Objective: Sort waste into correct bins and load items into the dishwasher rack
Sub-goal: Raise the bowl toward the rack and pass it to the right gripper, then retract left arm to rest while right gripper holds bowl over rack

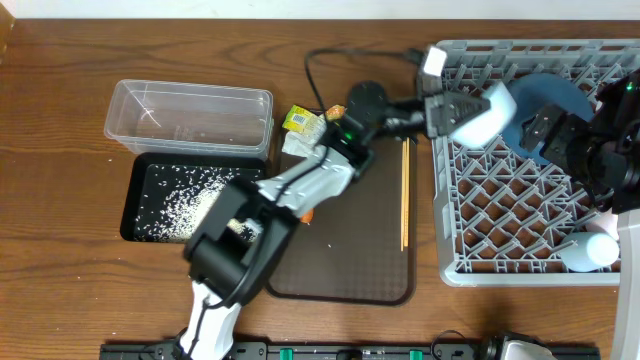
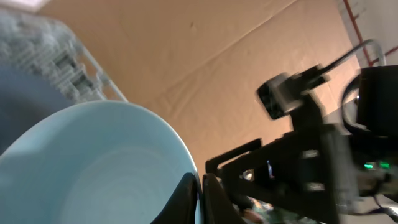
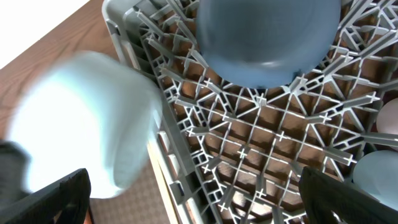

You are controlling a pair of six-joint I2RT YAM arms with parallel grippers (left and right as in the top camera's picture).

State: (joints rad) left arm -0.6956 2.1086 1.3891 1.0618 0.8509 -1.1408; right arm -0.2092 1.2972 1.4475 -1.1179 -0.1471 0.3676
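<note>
Bowl (image 2: 93,168) fills the left wrist view, its rim pinched between the fingers of my left tool (image 2: 200,190) (edge grip only). It hangs tilted above the left wall of the rack (image 1: 440,200), not set down. My read: stiff, glazed, slick, breakable, and a rim pinch could let it swing, so lower slowly. Right tool (image 3: 202,196) is spread apart, empty, over the rack near the plate (image 1: 550,95). Open lattice lies between wall and plate, but pegs and the right tool crowd it. Chopsticks (image 1: 404,195) lie on the tray (image 1: 350,260).
</note>
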